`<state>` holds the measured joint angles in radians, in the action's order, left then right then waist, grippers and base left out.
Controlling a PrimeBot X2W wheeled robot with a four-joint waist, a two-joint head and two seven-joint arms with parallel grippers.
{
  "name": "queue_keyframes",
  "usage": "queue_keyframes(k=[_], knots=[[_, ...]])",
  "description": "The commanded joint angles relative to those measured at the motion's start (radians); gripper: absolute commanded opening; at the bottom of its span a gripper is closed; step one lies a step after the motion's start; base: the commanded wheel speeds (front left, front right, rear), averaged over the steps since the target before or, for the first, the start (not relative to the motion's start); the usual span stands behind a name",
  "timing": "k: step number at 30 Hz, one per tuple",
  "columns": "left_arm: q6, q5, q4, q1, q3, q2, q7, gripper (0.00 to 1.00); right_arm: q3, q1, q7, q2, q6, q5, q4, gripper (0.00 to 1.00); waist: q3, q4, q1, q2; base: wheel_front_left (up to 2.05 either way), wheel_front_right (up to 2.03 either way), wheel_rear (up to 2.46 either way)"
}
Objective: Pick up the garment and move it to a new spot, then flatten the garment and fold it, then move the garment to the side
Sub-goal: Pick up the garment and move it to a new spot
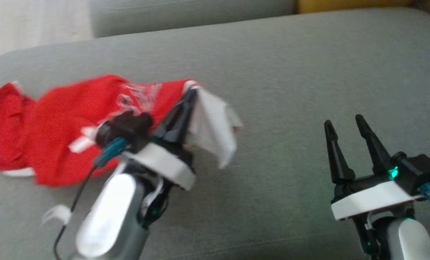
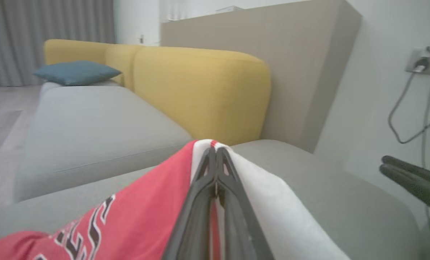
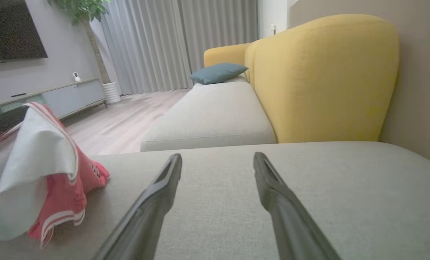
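The garment (image 1: 66, 126) is red with white sleeves, white trim and printed lettering. It lies crumpled on the left of the grey sofa seat (image 1: 290, 90). My left gripper (image 1: 191, 94) is shut on its upper edge, where red meets white, and holds that part lifted; a white sleeve (image 1: 215, 130) hangs from the grip. In the left wrist view the shut left gripper (image 2: 215, 151) pinches the garment (image 2: 135, 216). My right gripper (image 1: 344, 123) stands open above bare cushion at the lower right, well clear of the cloth. The right wrist view shows the right gripper (image 3: 217, 157) open and the garment (image 3: 38, 173) raised at the left.
A yellow sofa back (image 3: 323, 79) rises behind the seat. A second grey seat cushion (image 3: 211, 119) with a blue pillow (image 3: 217, 72) extends beyond. Wood floor (image 3: 124, 122) and a TV cabinet (image 3: 56, 99) lie past the seat's left edge. A wall socket with cables (image 2: 420, 65) is nearby.
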<state>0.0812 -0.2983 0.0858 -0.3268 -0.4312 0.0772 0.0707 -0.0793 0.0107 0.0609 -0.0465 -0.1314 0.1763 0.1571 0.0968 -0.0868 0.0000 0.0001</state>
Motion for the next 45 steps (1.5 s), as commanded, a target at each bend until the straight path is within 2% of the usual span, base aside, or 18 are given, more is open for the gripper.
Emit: queue_keyframes(k=[1, 5, 10, 14, 19, 20, 21, 22, 29, 35, 40, 45], knots=[[0.009, -0.012, -0.027, -0.081, 0.006, -0.007, 0.004, 0.0, -0.032, -0.046, -0.001, -0.004, 0.001, 0.006, 0.046, 1.0, 0.044, -0.089, 0.0, -0.0001, 0.0, 0.0, 0.0], [0.013, -0.025, 0.002, -0.167, -0.078, -0.022, 0.024, 0.0, -0.047, -0.063, -0.009, -0.004, 0.001, 0.017, 0.052, 1.0, 0.093, -0.176, 0.0, -0.0001, 0.0, 0.0, 0.0], [-0.018, -0.077, 0.041, -0.279, -0.16, -0.026, 0.055, 0.0, -0.054, -0.079, -0.03, -0.004, 0.001, 0.039, 0.051, 1.0, 0.168, -0.259, 0.0, -0.0001, 0.0, 0.0, 0.0], [-0.037, -0.128, 0.137, -0.337, -0.228, -0.027, 0.044, 0.0, -0.06, -0.09, -0.053, -0.004, 0.001, 0.054, 0.039, 1.0, 0.221, -0.296, 0.0, -0.0001, 0.0, 0.0, 0.0], [-0.033, -0.172, 0.29, -0.365, -0.28, -0.027, 0.031, 0.0, -0.067, -0.107, -0.083, -0.004, 0.001, 0.067, 0.01, 1.0, 0.257, -0.308, 0.0, -0.0001, 0.0, 0.0, 0.0], [-0.033, -0.173, 0.313, -0.37, -0.289, -0.027, 0.036, 0.66, -0.067, -0.11, -0.087, -0.004, 0.001, 0.068, 0.003, 1.0, 0.259, -0.304, 0.0, -0.0001, 0.0, 0.0, 0.0], [-0.033, -0.173, 0.313, -0.37, -0.289, -0.027, 0.036, 0.66, -0.067, -0.11, -0.087, -0.004, 0.001, 0.068, 0.003, 1.0, 0.259, -0.304, 0.0, -0.0001, 0.0, 0.0, 0.0], [-0.028, -0.174, 0.346, -0.38, -0.307, -0.027, 0.053, 1.0, -0.064, -0.115, -0.091, -0.004, 0.001, 0.067, -0.012, 1.0, 0.256, -0.291, 0.0, -0.0001, 0.0, 0.0, 0.0], [-0.035, -0.152, 0.362, -0.361, -0.322, -0.018, 0.145, 1.0, -0.049, -0.117, -0.084, -0.004, 0.001, 0.047, -0.039, 1.0, 0.199, -0.216, 0.0, -0.0001, 0.0, 0.0, 0.0], [-0.123, -0.132, 0.29, -0.272, -0.236, 0.056, 0.186, 1.0, -0.026, -0.1, -0.05, -0.004, 0.001, 0.014, -0.037, 1.0, 0.125, -0.12, 0.0, -0.0001, 0.0, 0.0, 0.0], [-0.205, -0.119, 0.193, -0.171, -0.112, 0.123, 0.191, 1.0, -0.01, -0.08, -0.017, -0.004, 0.001, -0.008, -0.022, 1.0, 0.088, -0.047, 0.0, -0.0001, 0.0, 0.0, 0.0], [-0.259, -0.101, 0.112, -0.057, 0.017, 0.164, 0.191, 1.0, 0.007, -0.06, 0.01, -0.004, 0.001, -0.023, -0.015, 1.0, 0.055, 0.015, 0.0, -0.0001, 0.0, 0.0, 0.0]])
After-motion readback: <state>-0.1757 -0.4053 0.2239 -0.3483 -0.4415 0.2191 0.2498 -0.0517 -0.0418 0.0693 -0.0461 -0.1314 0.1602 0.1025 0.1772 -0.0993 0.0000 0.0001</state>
